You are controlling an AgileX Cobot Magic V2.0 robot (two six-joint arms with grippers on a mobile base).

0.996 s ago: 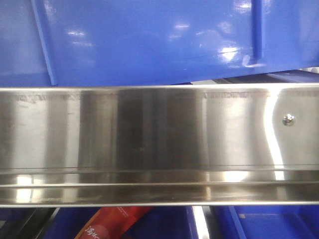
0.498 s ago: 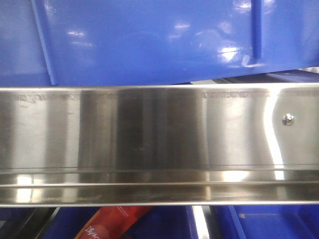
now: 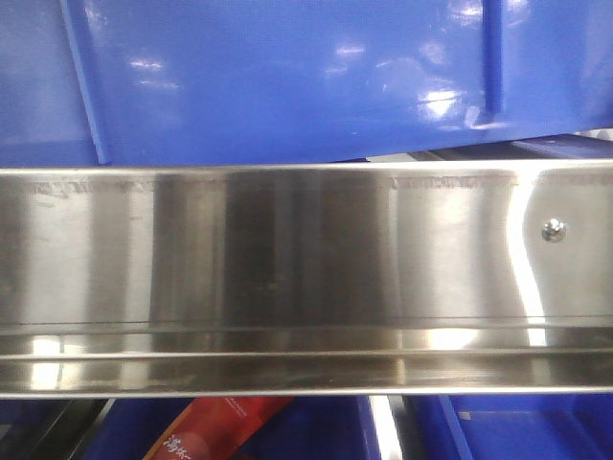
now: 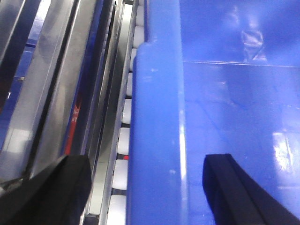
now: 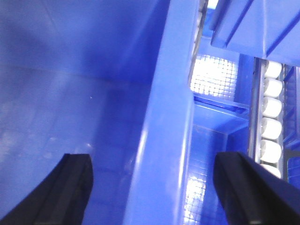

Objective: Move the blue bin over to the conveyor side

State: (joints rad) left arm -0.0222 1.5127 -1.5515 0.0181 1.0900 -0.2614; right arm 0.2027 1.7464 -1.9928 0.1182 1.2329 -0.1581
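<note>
The blue bin (image 3: 287, 77) fills the top of the front view, its glossy wall just behind the steel rail. In the left wrist view its thick rim (image 4: 154, 117) runs up the frame between my left gripper's (image 4: 147, 161) two black fingers. That gripper is open and straddles the rim, one finger inside the bin and one outside, neither touching it. In the right wrist view the opposite rim (image 5: 164, 140) runs between my right gripper's (image 5: 153, 159) fingers, which are also open and apart from the rim. The dark conveyor belt is out of view.
A brushed stainless-steel rail (image 3: 306, 278) with a screw (image 3: 553, 230) spans the front view. Below it are other blue bins and a red packet (image 3: 220, 426). White rollers (image 4: 124, 140) run beside the bin's left rim. Another blue bin (image 5: 220, 140) and rollers (image 5: 271, 126) lie past the right rim.
</note>
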